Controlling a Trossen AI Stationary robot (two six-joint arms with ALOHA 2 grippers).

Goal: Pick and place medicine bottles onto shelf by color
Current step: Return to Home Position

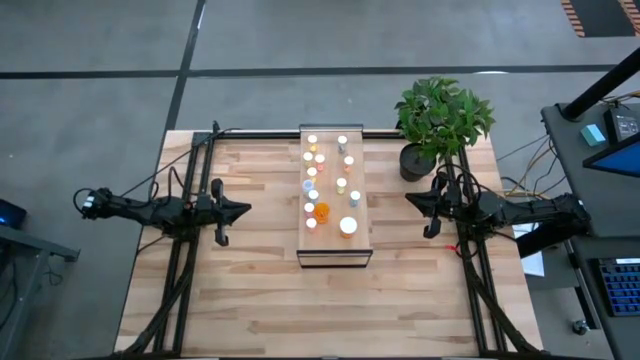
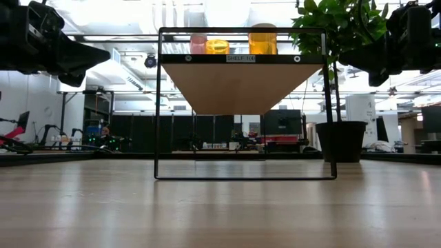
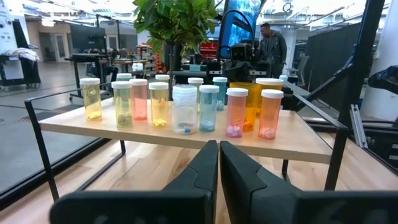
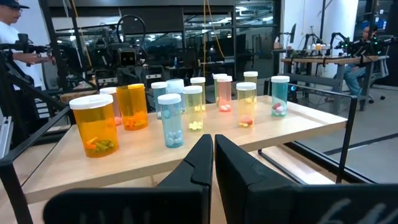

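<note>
The shelf (image 1: 362,210), a light-wood board in a dark frame, stands raised at the table's middle. Several small white-capped medicine bottles (image 1: 312,186) stand upright on it, orange, yellow, pale blue and pink, with two larger orange bottles (image 1: 348,226) near its near end; they also show in the left wrist view (image 3: 185,109) and the right wrist view (image 4: 171,120). My left gripper (image 1: 246,210) hovers left of the shelf, shut and empty (image 3: 219,163). My right gripper (image 1: 408,197) hovers right of the shelf, shut and empty (image 4: 212,158).
A potted green plant (image 1: 440,122) stands at the table's far right, close behind my right arm. The tabletop (image 1: 260,300) lies bare on the near side. People show in the room beyond (image 3: 272,43).
</note>
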